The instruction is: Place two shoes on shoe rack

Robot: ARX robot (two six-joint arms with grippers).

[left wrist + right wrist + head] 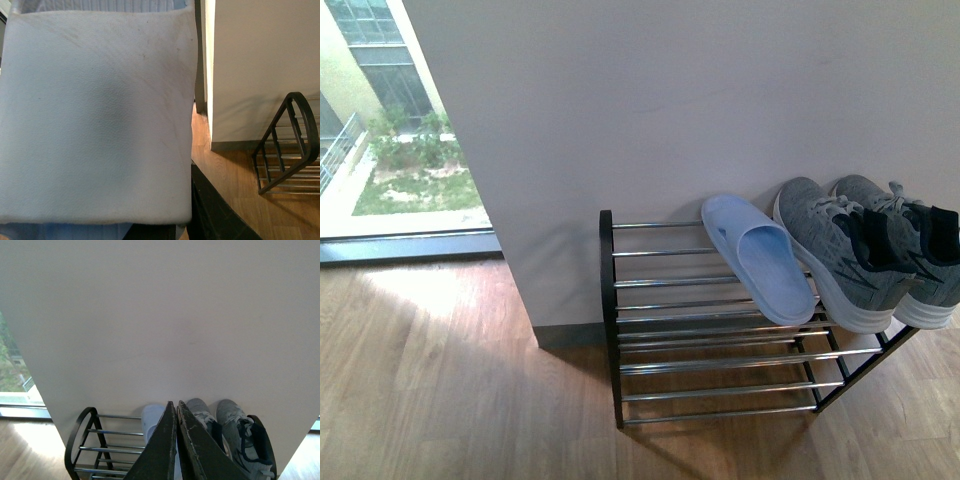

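One pale blue slide (95, 115) is filling the left pincer's view, seemingly grasped there. Beyond the clenched, empty right pincer (176, 412), another slide (758, 258) and two grey sneakers (865, 250) are sitting on the shoe rack (720, 340).

The shoe rack (720, 330), black-framed with chrome bars, stands on the wooden floor against a white wall. On its top tier, at the right, two grey knit sneakers (865, 250) with white soles sit side by side, toes toward the wall. Just left of them lies one pale blue slide (760, 260).
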